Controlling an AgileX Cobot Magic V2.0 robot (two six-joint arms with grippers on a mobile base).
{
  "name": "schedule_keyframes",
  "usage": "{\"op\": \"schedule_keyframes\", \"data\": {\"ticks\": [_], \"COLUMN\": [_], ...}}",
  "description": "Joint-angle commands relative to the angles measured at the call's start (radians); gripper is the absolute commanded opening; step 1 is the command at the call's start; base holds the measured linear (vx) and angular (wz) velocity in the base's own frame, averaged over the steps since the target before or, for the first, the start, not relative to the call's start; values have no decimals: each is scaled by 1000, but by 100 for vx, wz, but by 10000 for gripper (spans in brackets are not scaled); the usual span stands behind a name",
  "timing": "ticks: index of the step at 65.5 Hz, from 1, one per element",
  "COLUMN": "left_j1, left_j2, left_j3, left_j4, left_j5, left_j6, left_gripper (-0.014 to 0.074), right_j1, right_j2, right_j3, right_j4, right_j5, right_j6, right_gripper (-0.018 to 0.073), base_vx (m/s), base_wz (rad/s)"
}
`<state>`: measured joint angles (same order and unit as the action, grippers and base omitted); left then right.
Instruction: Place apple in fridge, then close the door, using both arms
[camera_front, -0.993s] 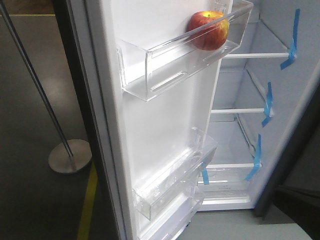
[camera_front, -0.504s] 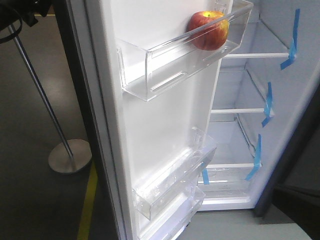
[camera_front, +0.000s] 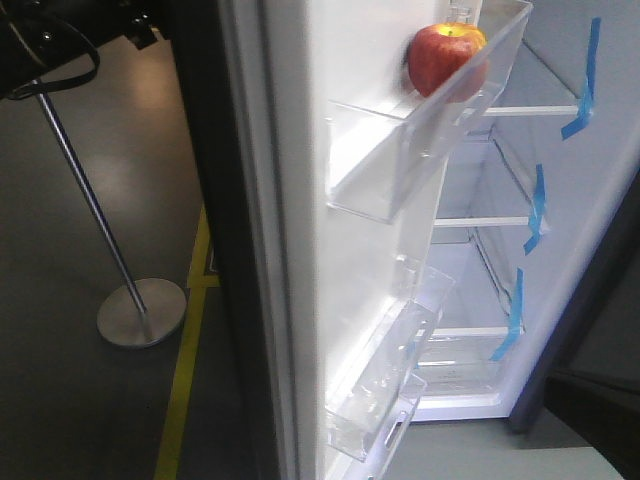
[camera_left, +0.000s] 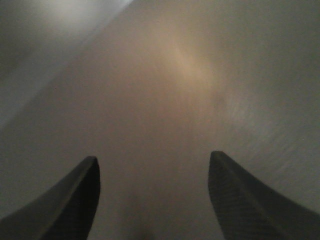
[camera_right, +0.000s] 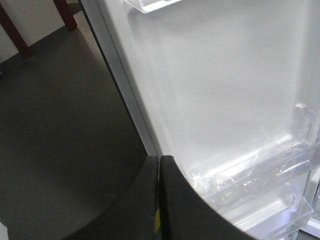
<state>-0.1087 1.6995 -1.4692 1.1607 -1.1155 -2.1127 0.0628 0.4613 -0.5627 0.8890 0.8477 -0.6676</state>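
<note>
The red apple (camera_front: 446, 57) sits in the top clear bin (camera_front: 420, 140) of the fridge door (camera_front: 300, 250). The door stands partly swung toward the white fridge interior (camera_front: 500, 250) with its shelves and blue tape strips. In the left wrist view my left gripper (camera_left: 155, 165) is open and empty, its fingers (camera_left: 85, 185) close against a dark grey blurred surface. A black part of the left arm (camera_front: 60, 30) shows at the top left of the front view. In the right wrist view my right gripper (camera_right: 159, 160) is shut and empty, at the door's edge (camera_right: 130, 100) near the lower bins (camera_right: 260, 170).
A metal stand with a round base (camera_front: 140, 310) is on the dark floor left of the door. A yellow floor line (camera_front: 185, 370) runs by the door's foot. A dark cabinet edge (camera_front: 590, 390) is at the lower right.
The door has swung to the right toward the fridge, carrying the apple and its bin with it. More of the left arm has come into view at the top left.
</note>
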Motion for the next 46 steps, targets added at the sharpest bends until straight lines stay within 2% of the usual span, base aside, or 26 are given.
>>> {"op": "schedule_keyframes", "data": {"ticks": [1,13,19,34,40,46], "left_j1": [-81,-209,-243,-235,-226,-217], "left_j2": [-43,-43,-43,-45,-45,-45], "left_j3": [-32,-32,-32,-32,-32,-32], "left_j4": [64,204,271,437,501,561], "left_j5": [-135,-138,-137,-140,-140,-129], "left_j6": [-22,-24,-24,-24,-24,-24], "left_gripper": [461,453,433,379,370,365], "right_j1": [-3,-3,-3,-3,-3,-3], "right_j2": [5,5,5,5,8,30], "right_j3": [-25,-25,-25,-25,-30,-57], "right_j4": [44,43,43,30,1,-52], "right_j5": [-65,-116,-138,-266,-346,-427], "right_j6": [-9,-14,-29,-72,-96,-100], "right_gripper": [9,15,20,83,169,299], "base_vx": [0,0,0,0,0,0], "base_wz": [0,0,0,0,0,0]}}
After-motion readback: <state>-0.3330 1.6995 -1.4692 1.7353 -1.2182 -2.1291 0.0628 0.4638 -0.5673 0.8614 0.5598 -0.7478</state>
